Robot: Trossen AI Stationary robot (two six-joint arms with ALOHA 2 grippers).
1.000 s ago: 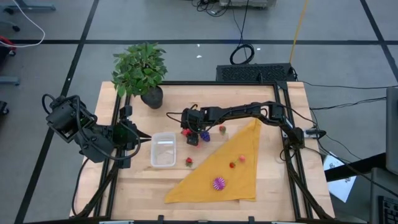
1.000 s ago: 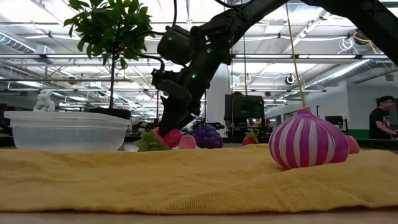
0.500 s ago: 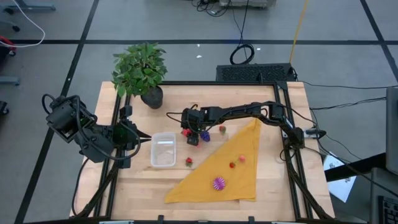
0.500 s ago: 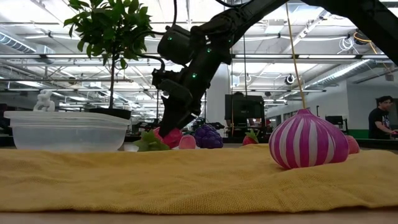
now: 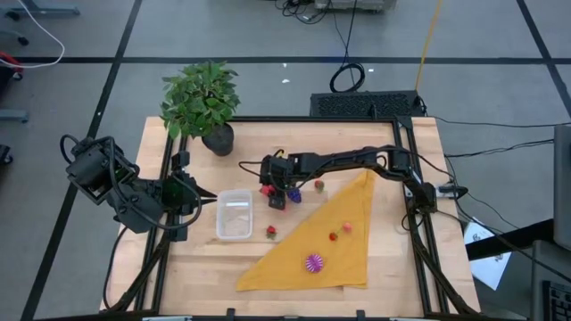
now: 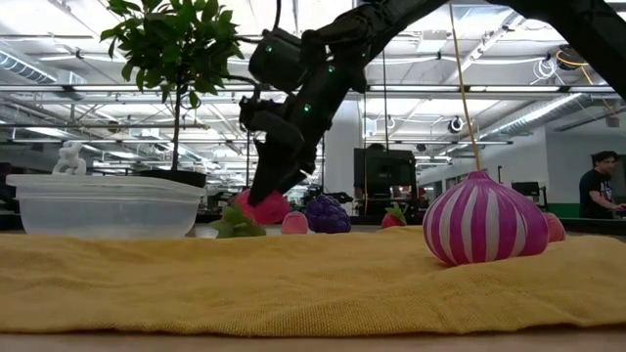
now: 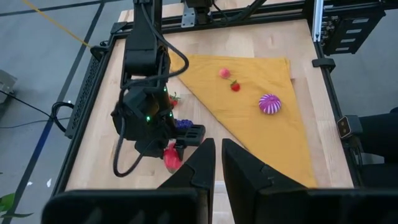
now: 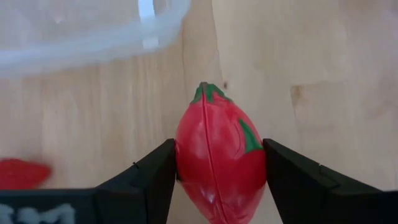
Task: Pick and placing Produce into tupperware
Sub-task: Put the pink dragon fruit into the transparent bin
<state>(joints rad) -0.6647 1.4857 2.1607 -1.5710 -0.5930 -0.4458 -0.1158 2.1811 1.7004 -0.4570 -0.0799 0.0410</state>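
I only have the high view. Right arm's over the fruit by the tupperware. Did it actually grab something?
Observer: Yes. In the right wrist view the right gripper is shut on a red fruit with a green top, a finger pressing each side.
Operator: Is it off the table yet?
Observer: The low view shows the red fruit at the fingertips, still low among the pieces that lie around it. I cannot see its underside clearly.
Operator: Anything crowding it?
Observer: A purple grape bunch sits just beside it on the table, apart from the fingers.
Operator: Left arm?
Observer: Left gripper is shut and waiting at the tupperware's left side, holding nothing.
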